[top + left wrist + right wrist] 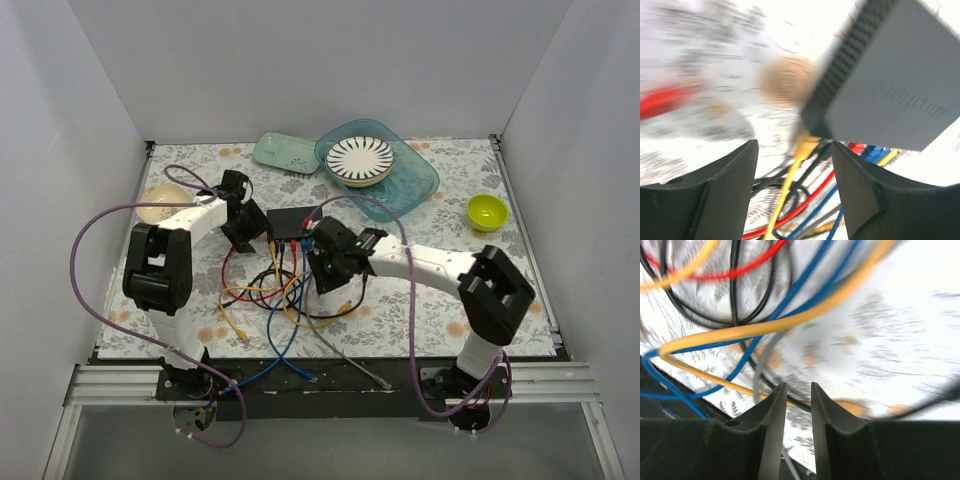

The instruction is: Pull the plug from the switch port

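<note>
The switch (pixel 293 222) is a flat black box on the floral cloth, with red, blue and yellow plugs along its near edge. In the left wrist view the switch (pixel 890 85) fills the upper right, and a yellow plug (pixel 806 144) sits in its corner port. My left gripper (pixel 795 150) is open just short of that corner, and the yellow cable runs down between its fingers (pixel 725 190) untouched. From above, the left gripper (pixel 250 238) is at the switch's left end. My right gripper (pixel 322 275) hovers over the cable tangle. Its jaws (pixel 798 387) stand narrowly apart with nothing between them.
Loose red, yellow, blue, black and grey cables (pixel 275 295) sprawl in front of the switch. A teal tray (pixel 410 185) with a striped bowl (pixel 360 160) and a mint dish (pixel 285 152) stand at the back. A green bowl (pixel 487 211) is far right, a beige bowl (pixel 160 202) far left.
</note>
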You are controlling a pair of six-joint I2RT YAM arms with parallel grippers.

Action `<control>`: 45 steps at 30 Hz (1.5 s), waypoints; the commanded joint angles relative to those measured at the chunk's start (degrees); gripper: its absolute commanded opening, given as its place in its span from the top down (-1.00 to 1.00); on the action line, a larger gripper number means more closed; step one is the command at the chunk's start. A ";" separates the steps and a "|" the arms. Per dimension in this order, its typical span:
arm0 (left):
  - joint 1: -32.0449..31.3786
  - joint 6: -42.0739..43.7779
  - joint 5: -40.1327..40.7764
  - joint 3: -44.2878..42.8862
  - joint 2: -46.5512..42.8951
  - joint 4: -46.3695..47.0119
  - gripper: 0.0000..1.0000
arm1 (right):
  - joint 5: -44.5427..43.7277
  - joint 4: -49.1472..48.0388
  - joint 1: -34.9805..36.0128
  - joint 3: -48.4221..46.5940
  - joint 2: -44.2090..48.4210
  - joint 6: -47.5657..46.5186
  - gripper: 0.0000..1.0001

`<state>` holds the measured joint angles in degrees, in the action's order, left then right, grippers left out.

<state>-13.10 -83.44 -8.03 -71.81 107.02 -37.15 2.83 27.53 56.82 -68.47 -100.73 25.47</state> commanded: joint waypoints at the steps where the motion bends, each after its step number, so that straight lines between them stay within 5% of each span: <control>1: 2.12 -3.83 10.14 2.46 -11.56 1.73 -0.22 | -8.98 1.31 -7.50 -2.64 8.79 -2.70 0.30; 5: 2.12 -6.21 9.79 4.92 -15.52 1.90 -0.24 | -4.52 -0.89 -14.62 -4.30 4.51 -3.59 0.33; 13: 2.12 -9.64 8.65 13.35 -12.02 0.49 -0.11 | 1.65 -2.40 -17.88 -18.78 -13.08 -1.84 0.97; 23: 2.12 -5.69 1.98 14.78 -5.87 2.95 -0.11 | 5.34 -5.11 -15.60 -11.79 -13.71 0.72 0.97; 29: 1.94 -2.34 -3.56 13.36 -1.99 6.37 -0.15 | 7.89 -8.37 -7.61 -7.64 -14.05 1.86 0.97; 36: 1.94 -2.08 2.30 9.15 -3.13 2.96 -0.30 | 0.62 -0.65 -6.54 -9.23 -10.91 -0.33 0.97; 39: 2.03 -4.17 6.60 8.70 -6.82 1.64 -0.59 | -6.16 2.44 -8.99 -8.18 -3.79 -0.78 0.97; 40: 1.94 -4.88 7.32 8.97 -7.87 1.38 -0.92 | -7.48 2.35 -9.70 -7.83 0.05 -0.86 0.97; 43: 2.12 -6.03 7.16 10.63 -13.84 4.17 -0.96 | -9.78 -3.69 -12.34 -6.25 5.87 -0.51 0.91; 45: 2.20 -7.61 5.32 13.09 -17.80 6.11 -0.96 | -4.88 -15.49 -14.53 -3.18 7.12 0.10 0.64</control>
<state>-11.33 -88.77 -5.50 -61.87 98.06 -32.88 -2.02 26.68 45.58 -74.35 -100.33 25.47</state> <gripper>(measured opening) 0.980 0.111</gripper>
